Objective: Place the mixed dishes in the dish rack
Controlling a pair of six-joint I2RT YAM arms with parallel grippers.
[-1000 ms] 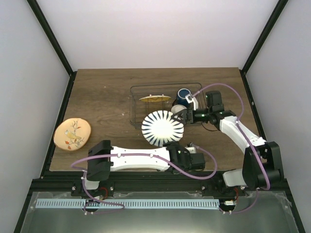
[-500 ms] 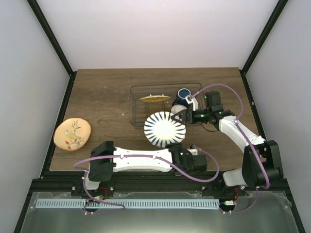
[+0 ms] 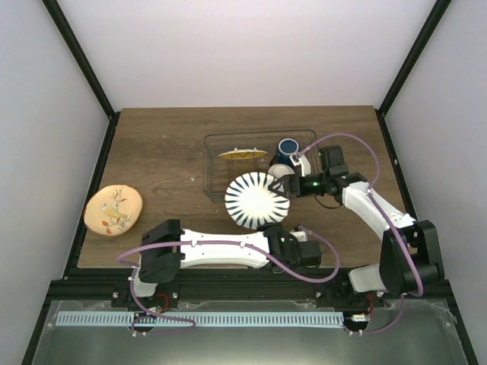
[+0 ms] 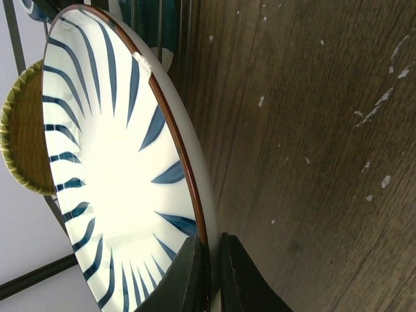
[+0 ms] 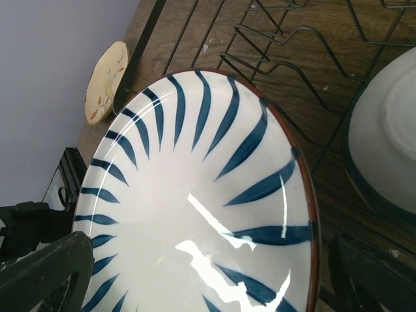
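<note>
Evidently mid-handover: left gripper (image 4: 213, 263) pinched the striped plate (image 4: 110, 175) by its rim, right gripper (image 3: 286, 185) spread wide around it, needing to close before loading the dish rack (image 3: 206, 163).

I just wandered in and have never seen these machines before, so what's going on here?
Two robot arms are loading dishes into a wire dish rack. The left arm's fingers are pinched shut on the rim of a striped plate, holding it up at the rack's near edge. The right arm's fingers stand wide open at that plate's other side. A yellow plate, blue cup and cream bowl sit in the rack; a tan plate waits on the table.
</note>
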